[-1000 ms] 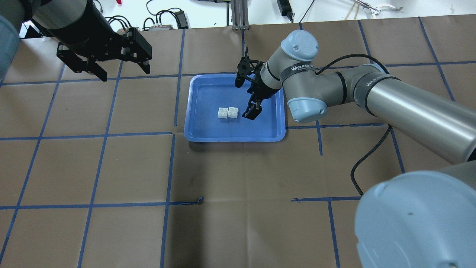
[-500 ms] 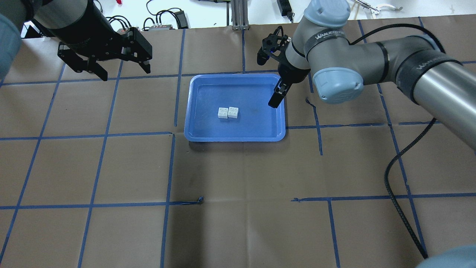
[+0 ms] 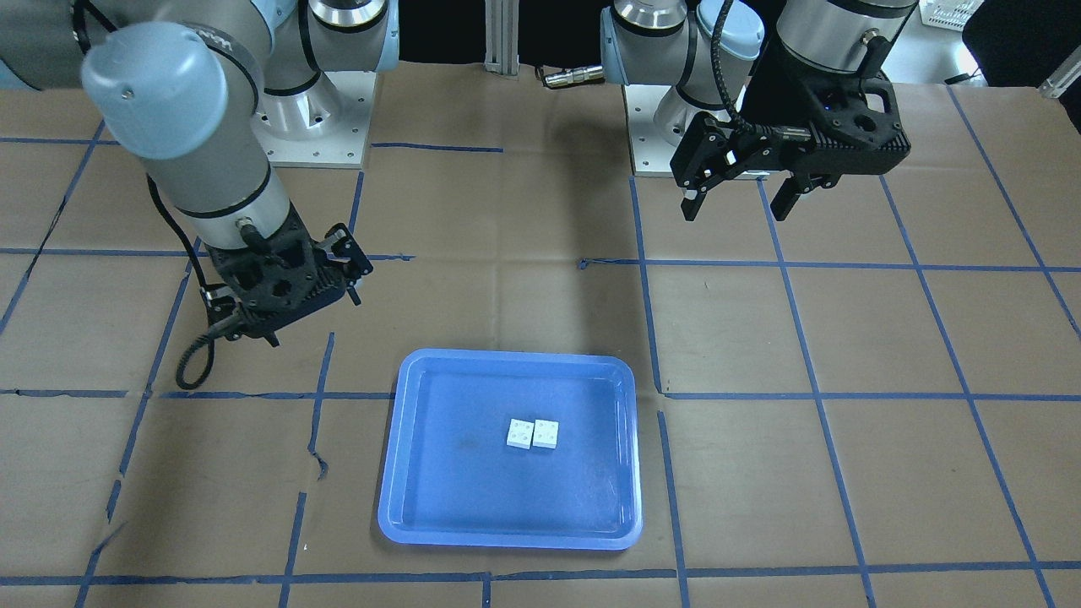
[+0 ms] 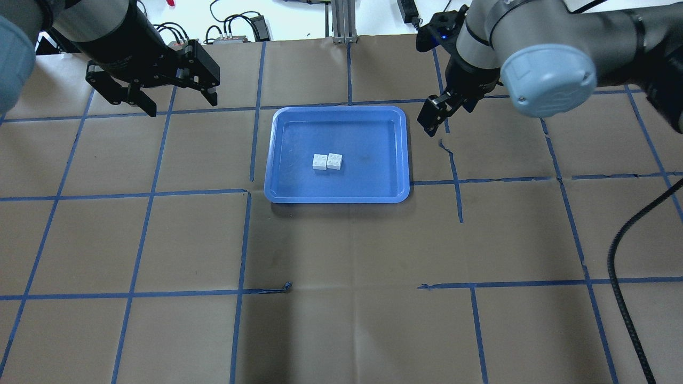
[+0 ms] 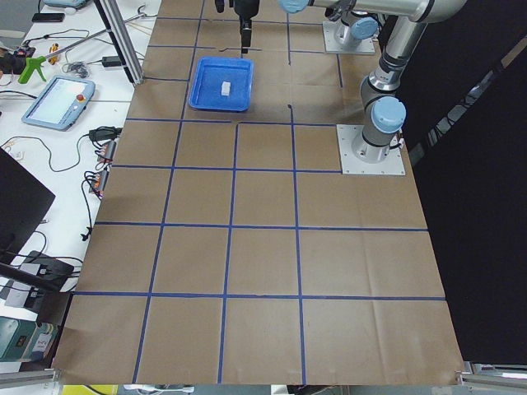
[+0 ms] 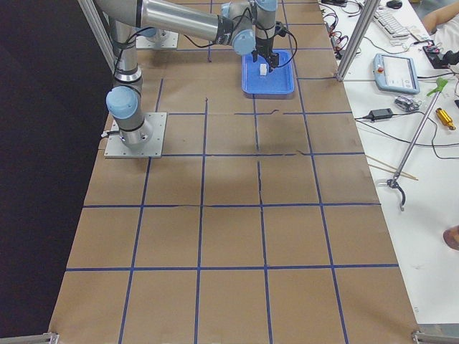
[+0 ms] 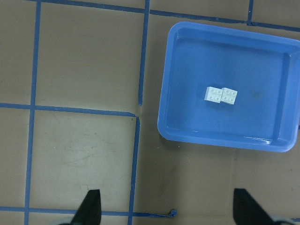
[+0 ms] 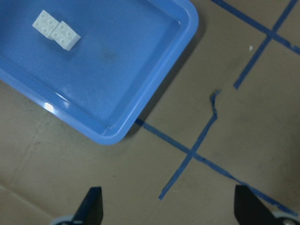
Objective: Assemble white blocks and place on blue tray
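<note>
Over the brown-papered table (image 4: 341, 245) your right gripper (image 4: 431, 114), spread and empty, had backed off past the rim of the blue tray (image 4: 406, 154), leaving the touching white blocks (image 4: 327, 161) well behind it, placement seemingly done.

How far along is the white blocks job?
Done, it seems: the white blocks sit side by side, touching, inside the blue tray. In hand: nothing; left gripper and right gripper hang open and empty, off the tray. Left: apparently nothing.

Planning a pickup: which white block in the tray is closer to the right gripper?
The white block on the pair's right-arm side; the other block lies beyond it from the right gripper.
</note>
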Available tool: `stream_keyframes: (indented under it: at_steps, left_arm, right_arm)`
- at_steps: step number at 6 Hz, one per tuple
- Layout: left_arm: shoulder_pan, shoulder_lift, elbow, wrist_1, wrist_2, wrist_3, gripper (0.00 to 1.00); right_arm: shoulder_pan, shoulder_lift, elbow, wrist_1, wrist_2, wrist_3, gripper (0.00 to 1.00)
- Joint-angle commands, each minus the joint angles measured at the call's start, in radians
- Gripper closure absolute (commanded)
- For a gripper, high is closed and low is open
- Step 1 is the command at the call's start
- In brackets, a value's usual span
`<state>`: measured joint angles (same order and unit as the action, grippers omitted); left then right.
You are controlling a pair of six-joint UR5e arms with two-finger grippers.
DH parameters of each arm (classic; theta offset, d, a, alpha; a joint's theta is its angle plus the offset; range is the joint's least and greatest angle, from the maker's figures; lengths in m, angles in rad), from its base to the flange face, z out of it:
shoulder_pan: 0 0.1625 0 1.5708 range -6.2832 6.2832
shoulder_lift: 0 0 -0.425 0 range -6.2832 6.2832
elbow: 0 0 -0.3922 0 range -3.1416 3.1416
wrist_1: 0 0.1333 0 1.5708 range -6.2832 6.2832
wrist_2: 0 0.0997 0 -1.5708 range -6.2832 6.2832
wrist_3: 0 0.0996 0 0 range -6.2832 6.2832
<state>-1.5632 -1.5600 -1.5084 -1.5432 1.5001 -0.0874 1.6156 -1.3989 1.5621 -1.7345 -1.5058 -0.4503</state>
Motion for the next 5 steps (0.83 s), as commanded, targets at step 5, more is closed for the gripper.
stream_keyframes:
  at_steps: [5]
  left_arm:
    - [0.0,-0.002,-0.001,0.003,-0.001,-0.003,0.0]
  right_arm:
    - [-0.031,-0.078,-0.166,0.412,-0.093,0.532,0.0]
